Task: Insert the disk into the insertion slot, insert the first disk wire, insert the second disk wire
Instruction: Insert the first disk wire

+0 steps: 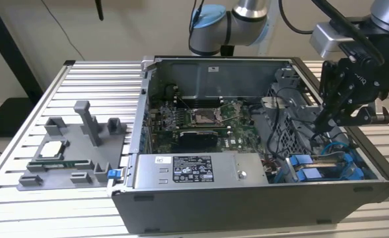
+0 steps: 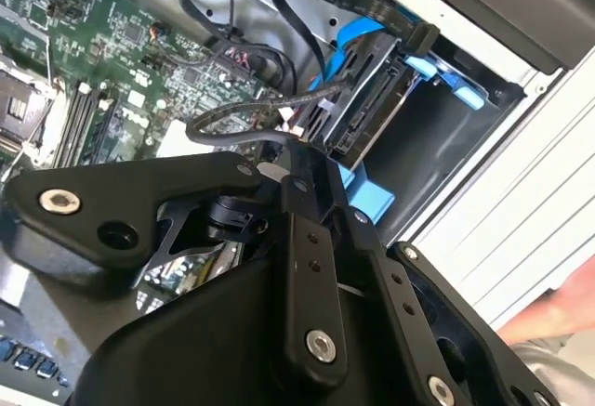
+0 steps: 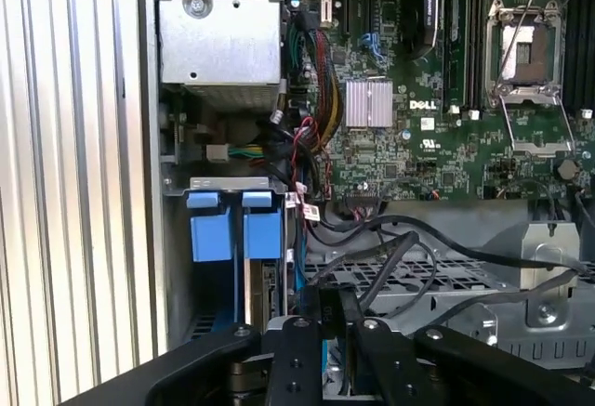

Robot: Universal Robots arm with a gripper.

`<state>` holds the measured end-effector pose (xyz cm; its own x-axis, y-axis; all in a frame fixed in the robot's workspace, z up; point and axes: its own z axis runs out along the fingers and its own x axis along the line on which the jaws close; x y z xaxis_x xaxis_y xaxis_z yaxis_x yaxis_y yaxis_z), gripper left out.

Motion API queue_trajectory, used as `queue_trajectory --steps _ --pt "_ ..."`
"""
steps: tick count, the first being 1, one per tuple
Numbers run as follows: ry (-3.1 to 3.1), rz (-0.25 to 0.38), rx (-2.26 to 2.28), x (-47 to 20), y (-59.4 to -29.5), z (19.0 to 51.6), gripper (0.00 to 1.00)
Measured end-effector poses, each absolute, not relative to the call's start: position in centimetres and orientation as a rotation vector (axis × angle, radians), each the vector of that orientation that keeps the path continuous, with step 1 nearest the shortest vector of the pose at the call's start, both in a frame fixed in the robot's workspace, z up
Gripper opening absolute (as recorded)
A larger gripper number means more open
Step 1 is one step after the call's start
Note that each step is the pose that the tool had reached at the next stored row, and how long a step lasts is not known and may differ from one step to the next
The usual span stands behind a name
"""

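Step in hand: one of the two wire steps, I'd say. The disk already sits in the insertion slot in its blue carrier, so that part looks done.
Where the slot is: the near corner of the computer case, on the exterior view's right, just past the power supply box. The blue tabs mark it. The case itself sits on the slatted table, toward the edge on the exterior view's right.
Gripper: the gripper is down inside the case, right over that corner. In the second wrist view it looks pinched shut on the end of a thin black wire, held just beside the disk's connector edge. I can't see it touching.
Which wire: can't tell first from second.
Other cable: a flat black cable runs to the disk's far end. No idea if it's seated.
What the move calls for: my guess is squaring the plug to the disk's socket, then a straight push. It's cramped there with loose cables all around.
Also around: a grey fixture tray at the table's opposite side, and a person's arm outside the case.
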<state>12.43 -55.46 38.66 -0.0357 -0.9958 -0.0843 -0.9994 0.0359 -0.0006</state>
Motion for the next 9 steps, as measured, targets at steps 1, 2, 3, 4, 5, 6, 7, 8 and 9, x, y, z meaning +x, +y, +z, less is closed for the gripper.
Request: queue_trajectory --steps 1,2,3,4,5,6,7,8,9 --pt "2.22 0.091 -2.141 12.6 -55.5 38.6 0.0" --pt "2.223 0.093 -2.144 12.8 -55.5 38.6 0.0" --pt "2.225 0.095 -2.146 12.9 -55.5 38.6 0.0" --pt "2.227 0.098 -2.148 13.1 -55.5 38.5 0.0" --pt "2.229 0.1 -2.149 13.3 -55.5 38.4 0.0" --pt "2.231 0.103 -2.15 13.5 -55.5 38.4 0.0" --pt "2.232 0.105 -2.152 13.7 -55.6 38.3 0.0" --pt "2.233 0.106 -2.152 13.8 -55.6 38.3 0.0" --pt "2.233 0.107 -2.153 13.9 -55.6 38.2 0.0"
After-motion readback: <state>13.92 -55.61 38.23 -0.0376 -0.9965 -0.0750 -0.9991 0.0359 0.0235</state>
